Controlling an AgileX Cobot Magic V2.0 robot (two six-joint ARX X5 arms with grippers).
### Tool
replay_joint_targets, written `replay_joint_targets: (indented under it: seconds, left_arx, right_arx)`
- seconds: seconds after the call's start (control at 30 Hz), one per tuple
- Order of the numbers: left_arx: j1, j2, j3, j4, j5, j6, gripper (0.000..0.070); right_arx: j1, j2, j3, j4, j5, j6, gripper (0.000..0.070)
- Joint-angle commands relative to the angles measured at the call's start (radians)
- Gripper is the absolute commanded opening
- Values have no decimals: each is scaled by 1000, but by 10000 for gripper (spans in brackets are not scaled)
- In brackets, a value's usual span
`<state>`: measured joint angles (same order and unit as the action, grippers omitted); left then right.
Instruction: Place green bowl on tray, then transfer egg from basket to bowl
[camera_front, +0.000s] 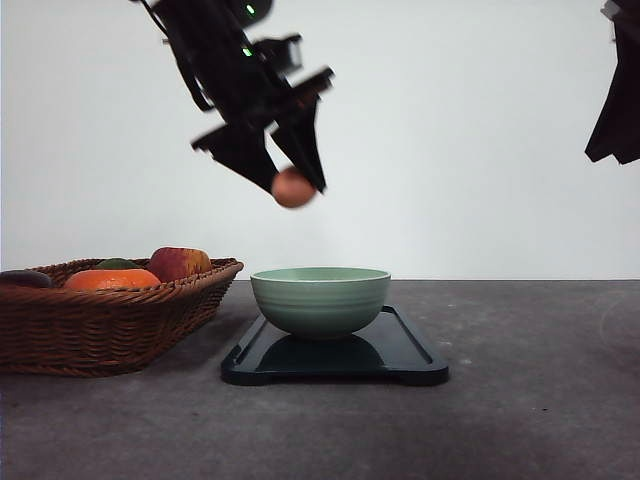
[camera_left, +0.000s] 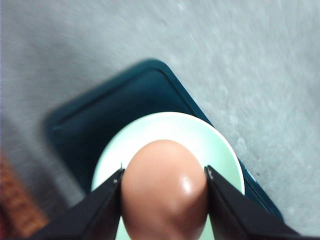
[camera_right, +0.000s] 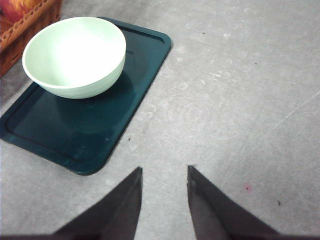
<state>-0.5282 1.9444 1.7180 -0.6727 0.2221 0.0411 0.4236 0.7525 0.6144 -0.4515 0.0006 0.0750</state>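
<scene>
Here no writing or brand can be read on anything. The tray lies on the table with its long axis running away from the robot, the green bowl upright near its middle. Above the bowl the left gripper pinches the egg between both fingertips, tilted. The basket sits left of the tray. The right gripper hangs slightly parted, holding nothing
</scene>
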Motion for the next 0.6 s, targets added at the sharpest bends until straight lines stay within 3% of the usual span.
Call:
replay_joint_targets:
  seconds: [0.0, 0.2, 0.57]
  left_arx:
    - [-19, 38, 22, 20, -19, 40, 170]
    - [-52, 119, 22, 33, -66, 79, 170]
    - [-68, 223, 22, 63, -76, 83, 170]
  right_arx:
    - [4, 6, 2, 13, 1, -8, 176]
    - [4, 6, 2, 13, 1, -8, 176]
    - [4, 6, 2, 13, 1, -8, 176]
